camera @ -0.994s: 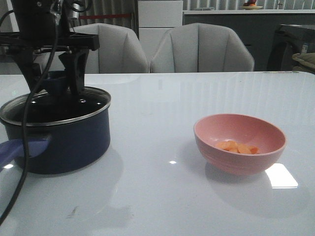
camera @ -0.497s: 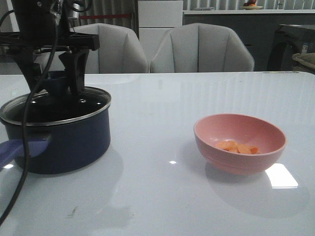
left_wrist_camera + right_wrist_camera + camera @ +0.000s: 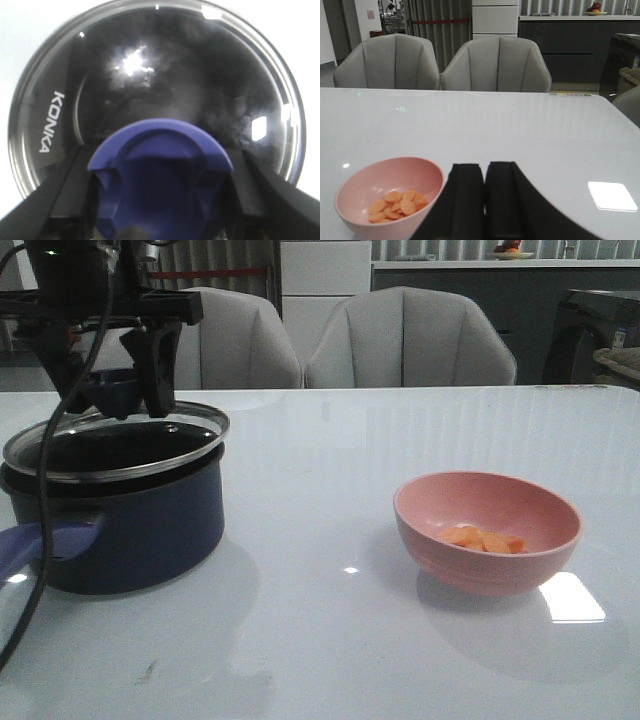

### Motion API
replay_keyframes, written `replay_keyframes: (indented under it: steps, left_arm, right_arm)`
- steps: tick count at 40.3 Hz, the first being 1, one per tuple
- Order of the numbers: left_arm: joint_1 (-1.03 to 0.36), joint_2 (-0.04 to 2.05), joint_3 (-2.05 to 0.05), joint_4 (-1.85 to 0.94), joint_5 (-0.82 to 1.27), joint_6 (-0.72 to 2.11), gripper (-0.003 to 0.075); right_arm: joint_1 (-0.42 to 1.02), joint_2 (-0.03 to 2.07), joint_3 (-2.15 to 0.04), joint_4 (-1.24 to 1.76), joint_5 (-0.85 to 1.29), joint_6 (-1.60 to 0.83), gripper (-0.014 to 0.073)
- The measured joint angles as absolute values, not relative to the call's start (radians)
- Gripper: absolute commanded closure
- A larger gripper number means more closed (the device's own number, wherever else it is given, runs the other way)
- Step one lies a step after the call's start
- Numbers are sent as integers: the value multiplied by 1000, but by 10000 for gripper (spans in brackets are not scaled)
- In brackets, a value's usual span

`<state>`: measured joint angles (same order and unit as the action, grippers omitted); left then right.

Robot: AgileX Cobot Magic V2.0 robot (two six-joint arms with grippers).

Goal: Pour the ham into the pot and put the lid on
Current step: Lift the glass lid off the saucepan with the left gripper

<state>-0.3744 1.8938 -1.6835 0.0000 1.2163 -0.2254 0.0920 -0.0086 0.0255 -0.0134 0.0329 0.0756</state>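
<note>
My left gripper (image 3: 112,390) grasps the blue knob of the lid (image 3: 120,445), fingers (image 3: 60,195) pressed on either side of it. Lid sits tilted over the pot (image 3: 125,525), its right rim raised above the pot edge, near the table's (image 3: 330,640) left edge. Ham (image 3: 482,539) lies in the pink bowl (image 3: 487,530) toward the table's right side, well apart from the pot. My right gripper (image 3: 485,200) is mostly closed on nothing, fingers slightly apart, just beside the bowl with the ham off to one side of the fingers
</note>
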Motion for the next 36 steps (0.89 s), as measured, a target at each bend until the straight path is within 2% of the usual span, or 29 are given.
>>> replay_keyframes:
  steps: [12,23,36]
  left_arm:
    - [-355,1846,-1684,18,1219,-225,437]
    - [-203,1779,-1679,29,1241,-225,442]
    - [34,1694,-1573,-41,1244,-112,566]
  right_arm:
    - [92,-9,26,-13,33,76,444]
    - [92,-9,26,-13,33,76,444]
    - [92,-9,26,-13,33,76,444]
